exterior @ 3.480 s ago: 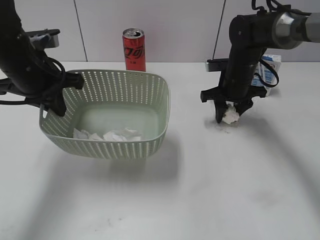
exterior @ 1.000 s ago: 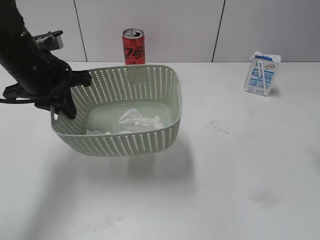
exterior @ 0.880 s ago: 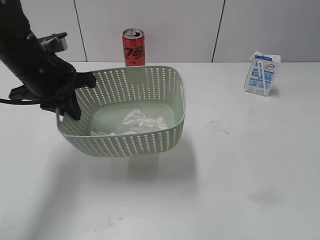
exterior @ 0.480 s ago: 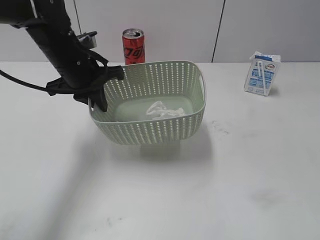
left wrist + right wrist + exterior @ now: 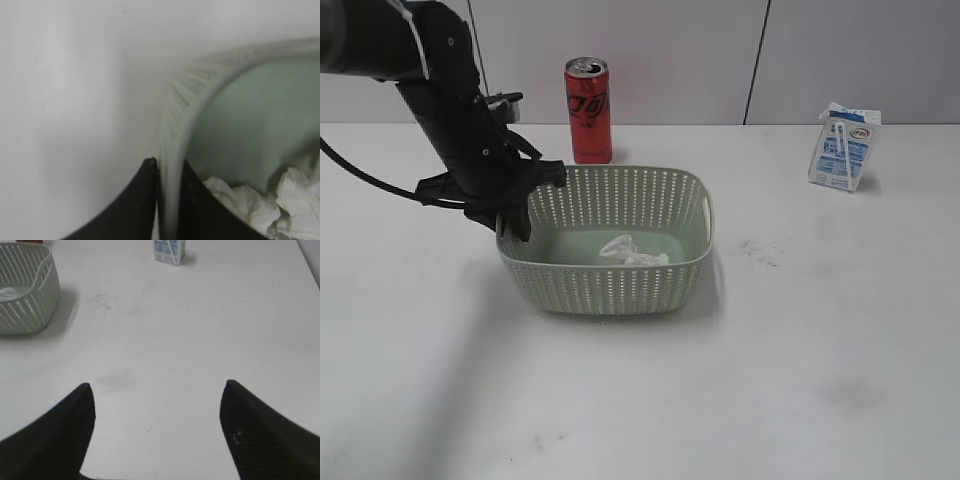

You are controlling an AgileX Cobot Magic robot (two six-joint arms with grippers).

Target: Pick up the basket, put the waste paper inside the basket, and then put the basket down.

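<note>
The pale green lattice basket (image 5: 620, 270) rests on the white table, level. Crumpled white waste paper (image 5: 632, 251) lies inside it; it also shows in the left wrist view (image 5: 250, 200). My left gripper (image 5: 516, 222) is shut on the basket's left rim, one finger outside and one inside the wall (image 5: 170, 170). My right gripper (image 5: 157, 390) is open and empty, high above bare table; it does not show in the exterior view. The basket (image 5: 22, 295) shows at the top left of the right wrist view.
A red drink can (image 5: 588, 96) stands behind the basket near the wall. A blue-and-white drink carton (image 5: 846, 146) stands at the back right; it also shows in the right wrist view (image 5: 169, 251). Faint smudges mark the table (image 5: 760, 252) right of the basket.
My left arm carried the tilted basket to the right and lowered it until it sits level on the table. The right arm dropped its paper wad and left the exterior view.
</note>
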